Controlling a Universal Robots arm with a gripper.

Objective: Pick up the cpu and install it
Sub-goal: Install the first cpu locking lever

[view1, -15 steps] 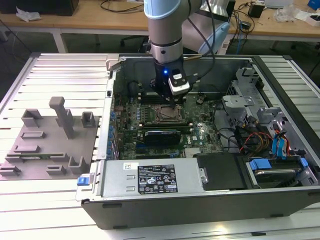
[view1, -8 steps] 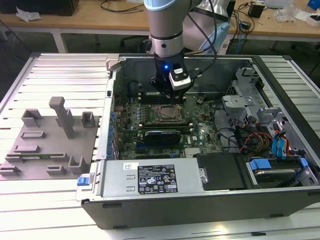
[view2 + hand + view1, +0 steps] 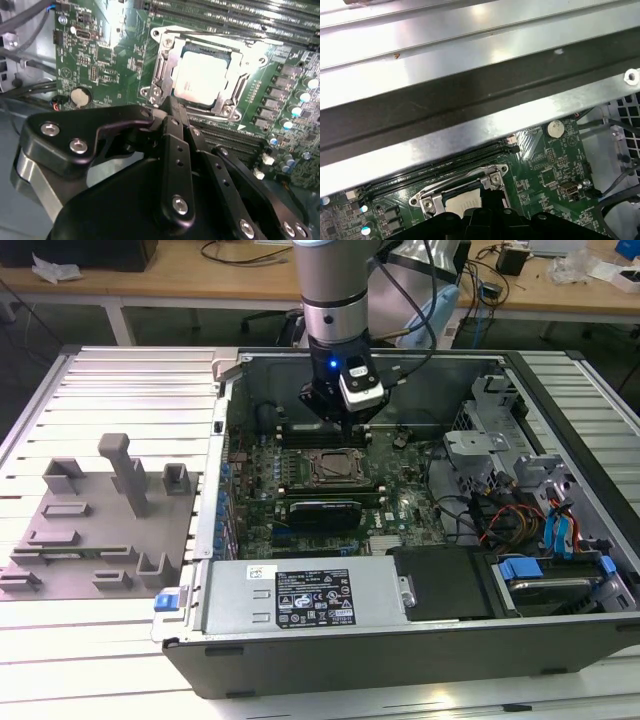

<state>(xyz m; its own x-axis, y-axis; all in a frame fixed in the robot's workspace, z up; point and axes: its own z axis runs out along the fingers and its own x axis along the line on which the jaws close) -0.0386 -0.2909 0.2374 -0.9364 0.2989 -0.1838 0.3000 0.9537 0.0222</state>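
Open computer case (image 3: 400, 640) lying on the ribbed desk (image 3: 100, 640), green motherboard (image 3: 400, 500) inside; grey fixture tray (image 3: 90, 530) at the exterior view's left. Arm's gripper (image 3: 345, 420) hangs over the board's far edge, just above the socket frame (image 3: 165, 65); jaws drawn together, holding nothing. The cpu (image 3: 200, 77) sits flat inside the socket, silvery top showing in both wrist views.

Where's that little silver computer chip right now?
The cpu lies in the socket frame on the green motherboard, in the second wrist view just beyond the gripper.
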